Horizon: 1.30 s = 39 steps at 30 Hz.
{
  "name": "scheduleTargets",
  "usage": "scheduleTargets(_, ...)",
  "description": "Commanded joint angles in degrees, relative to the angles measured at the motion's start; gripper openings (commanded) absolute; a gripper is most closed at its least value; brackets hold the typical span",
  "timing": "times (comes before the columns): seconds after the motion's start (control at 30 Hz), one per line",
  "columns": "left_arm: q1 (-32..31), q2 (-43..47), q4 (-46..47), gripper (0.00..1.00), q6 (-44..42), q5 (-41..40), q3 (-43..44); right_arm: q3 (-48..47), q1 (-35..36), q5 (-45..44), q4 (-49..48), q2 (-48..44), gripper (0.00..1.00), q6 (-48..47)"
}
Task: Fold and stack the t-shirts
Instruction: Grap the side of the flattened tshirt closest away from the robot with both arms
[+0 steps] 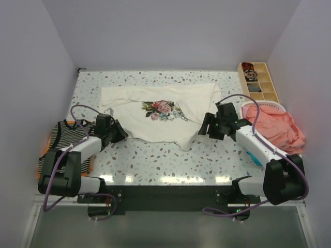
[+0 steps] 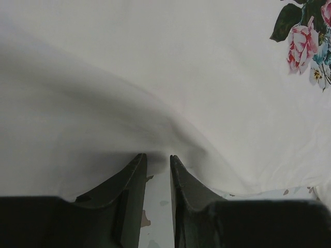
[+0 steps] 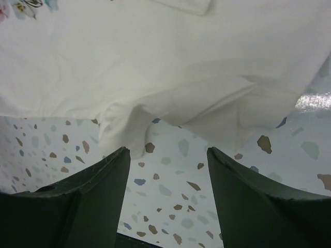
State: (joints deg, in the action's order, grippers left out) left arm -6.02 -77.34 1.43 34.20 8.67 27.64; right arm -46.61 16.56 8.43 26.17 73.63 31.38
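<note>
Cream tee (image 1: 135, 120) betw. striped tee (image 1: 67, 132), coral tee (image 1: 274, 127); R end effector (image 3: 168, 151) spread, L end effector (image 2: 158, 156) grip unclear.

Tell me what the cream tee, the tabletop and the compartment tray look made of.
The cream tee: soft matte knit cloth, likely cotton; it wrinkles and drapes. The tabletop: hard glossy terrazzo-look surface, speckled chips, lamp glare; stone or laminate, can't tell. The tray: pale wood, seemingly unvarnished, thin divider slats.

Left gripper (image 2: 158, 156) nearly closed, right gripper (image 3: 168, 151) spread wide, both reaching forward low
</note>
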Motion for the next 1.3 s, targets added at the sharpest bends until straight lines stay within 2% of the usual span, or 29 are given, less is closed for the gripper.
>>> scheduleTargets(0.0, -0.1, -0.4, -4.9, 0.3, -2.9, -1.9, 0.0, 0.2, -0.1, -4.6, 0.2, 1.9, 0.65, 1.8)
scheduleTargets(0.27, -0.1, 2.2, -7.4, 0.3, -3.4, -3.0, -0.2, -0.6, -2.7, -6.2, -4.2, 6.3, 0.65, 0.9)
scheduleTargets(0.5, -0.1, 2.6, -7.9, 0.3, -3.3, -3.0, 0.0, -0.9, -5.0, -3.1, -10.7, 10.9, 0.63, 1.3)
scheduleTargets(0.67, -0.1, 2.9, -8.3, 0.3, -3.2, -3.3, -0.1, -0.8, -6.1, -0.2, -13.8, 10.5, 0.63, 2.2)
scheduleTargets(0.87, -0.1, 2.7, -8.1, 0.3, -3.2, -3.6, -0.2, -1.8, -6.2, -1.0, -12.2, 8.2, 0.63, -0.7)
scheduleTargets(1.03, -0.1, 2.4, -8.1, 0.3, -3.2, -3.4, 0.0, -3.1, -6.2, 4.4, -11.1, 8.6, 0.6, -4.7)
scheduleTargets(1.13, -0.1, 2.6, -8.4, 0.3, -3.2, -3.7, 0.0, -3.1, -6.1, 7.7, -8.7, 5.5, 0.6, -4.5)
scheduleTargets(1.27, -0.1, 2.6, -8.2, 0.3, -3.0, -3.4, 0.2, -0.5, -6.1, 5.7, -6.1, 0.7, 0.63, -4.5)
